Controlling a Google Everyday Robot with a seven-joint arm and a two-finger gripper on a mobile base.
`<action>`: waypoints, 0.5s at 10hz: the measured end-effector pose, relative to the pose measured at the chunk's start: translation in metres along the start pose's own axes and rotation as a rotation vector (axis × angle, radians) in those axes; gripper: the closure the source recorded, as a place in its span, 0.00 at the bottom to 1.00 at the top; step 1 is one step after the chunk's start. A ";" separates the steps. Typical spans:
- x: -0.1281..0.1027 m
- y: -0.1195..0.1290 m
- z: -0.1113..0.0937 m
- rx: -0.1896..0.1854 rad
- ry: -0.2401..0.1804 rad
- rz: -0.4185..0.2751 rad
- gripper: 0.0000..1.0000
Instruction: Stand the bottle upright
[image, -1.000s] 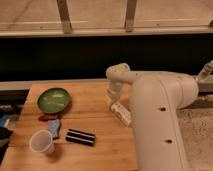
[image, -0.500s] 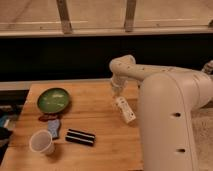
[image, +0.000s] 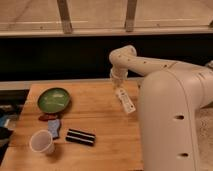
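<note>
The bottle (image: 125, 100) slants near the tabletop's (image: 100, 122) 3 o'clock edge, neck toward 11 o'clock and base toward 5 o'clock. The end effector (image: 118, 79) sits at its neck end, closed tight. It grips the bottle. The label carries dark marks, too small to read. The bulky white arm (image: 175, 117) crowds the 3 o'clock side. A green plate (image: 53, 99), a blue object (image: 54, 128), a black striped packet (image: 81, 136) and a paper cup (image: 42, 142) lie well apart toward 8 o'clock, with bare wood between them and the bottle.
</note>
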 end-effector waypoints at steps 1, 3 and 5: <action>-0.005 -0.002 -0.004 0.003 -0.022 0.007 1.00; -0.017 0.003 -0.009 -0.005 -0.055 0.009 1.00; -0.020 0.002 -0.011 -0.011 -0.075 0.017 1.00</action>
